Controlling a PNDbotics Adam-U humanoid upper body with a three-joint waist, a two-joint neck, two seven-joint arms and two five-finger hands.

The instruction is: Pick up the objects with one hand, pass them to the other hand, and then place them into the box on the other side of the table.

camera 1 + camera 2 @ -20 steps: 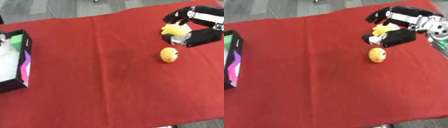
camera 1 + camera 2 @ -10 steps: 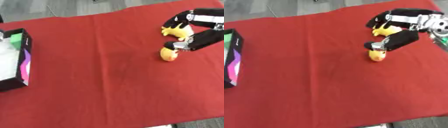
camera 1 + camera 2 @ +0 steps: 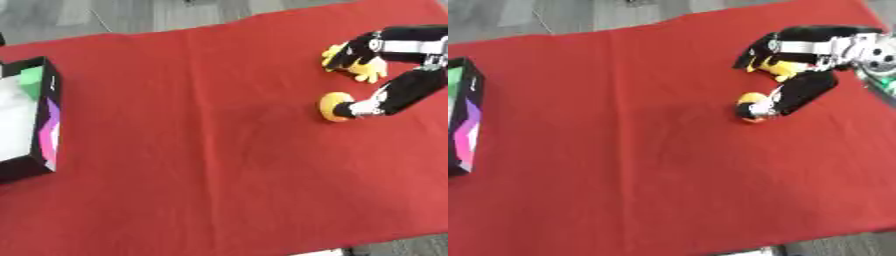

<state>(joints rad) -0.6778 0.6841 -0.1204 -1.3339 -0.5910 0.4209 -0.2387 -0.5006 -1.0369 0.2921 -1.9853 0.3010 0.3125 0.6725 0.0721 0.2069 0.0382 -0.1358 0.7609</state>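
Left eye view: the right hand [image 3: 385,70] comes in from the upper right of the frame over the red-covered worktop [image 3: 201,150]. Its fingers [image 3: 346,52] arch over a yellow plush toy [image 3: 363,70], while its thumb [image 3: 376,102] reaches down and left to touch a round orange-yellow object [image 3: 331,106] lying on the cloth just below the toy. The hand is spread wide, and neither thing is clasped or lifted. At the left edge sits an open black box [image 3: 48,120] with a white inside, a green patch at its upper corner and pink and purple shapes on its near wall, well apart from both things.

Right eye view: the same hand spans the toy and the round object in the upper right; the thumb tip lies across the round object's front, reaching its left edge. Only the box's right wall and a strip of its inside, with green, show at the left edge. The left hand shows in neither view.
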